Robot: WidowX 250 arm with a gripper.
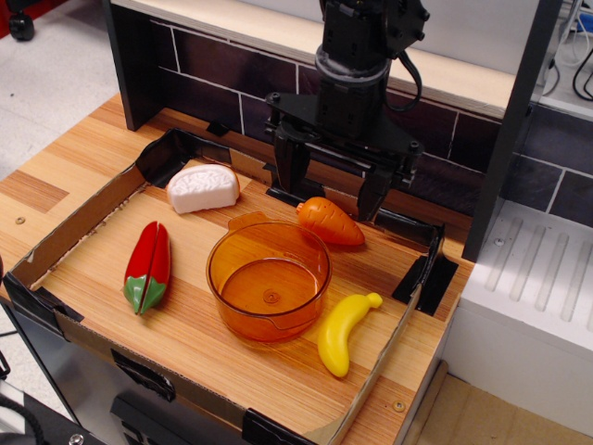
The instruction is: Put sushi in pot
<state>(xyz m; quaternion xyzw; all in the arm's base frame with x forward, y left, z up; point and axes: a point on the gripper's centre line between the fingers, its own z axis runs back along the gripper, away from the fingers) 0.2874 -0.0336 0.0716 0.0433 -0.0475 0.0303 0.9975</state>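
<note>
Nearest the camera, a banana (344, 331) is lying beside the pot (269, 281). Behind them the gripper (332, 188) is being held wide open and empty above a carrot (330, 221). The approach is judged unstarted; a leftward reach is being called for, toward the sushi (203, 187) lying by the back-left wall.

sushi (203, 188) behind-left of pot (269, 281), carrot (330, 222) behind pot, banana (344, 333) right
</note>
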